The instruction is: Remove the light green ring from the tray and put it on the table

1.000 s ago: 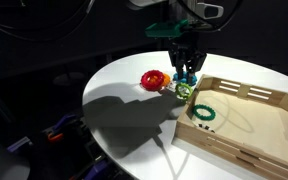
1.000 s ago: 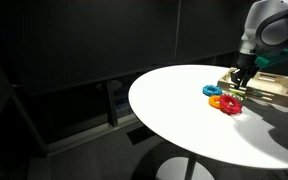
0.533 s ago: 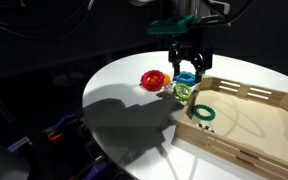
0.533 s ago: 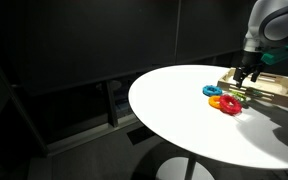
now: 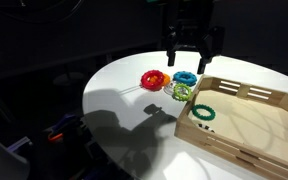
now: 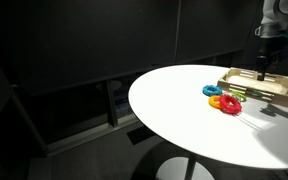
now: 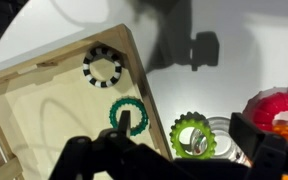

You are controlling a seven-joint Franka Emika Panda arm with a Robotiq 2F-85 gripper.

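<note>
- One ring counts here: the light green ring (image 5: 182, 91) leans on a clear ring on the white worktop (image 5: 124, 72), just outside the tray (image 5: 252, 122), close against its outer wall near a corner. Whether it touches the wall I cannot tell.
- A second ago the pincer (image 5: 193, 50) hung low over that ring beside the tray. It has since risen well above the tray's corner, and the ring has stayed where it was.
- The pincer is released, its fingers spread wide with nothing between them. The wrist view agrees: the ring sits on the worktop outside the tray wall, free of the fingers.
- The blue ring (image 5: 185, 77) and the red ring (image 5: 154, 79) also rest on the worktop, on the same side of the tray, the red one farther from its wall.
- The dark green ring (image 5: 203, 114) is inside the tray near that corner. The wrist view shows a black-and-white ring (image 7: 103, 67) deeper in the tray.
- With the ring out of the tray and let go, the placing looks done; only the arm's retreat seems left.
</note>
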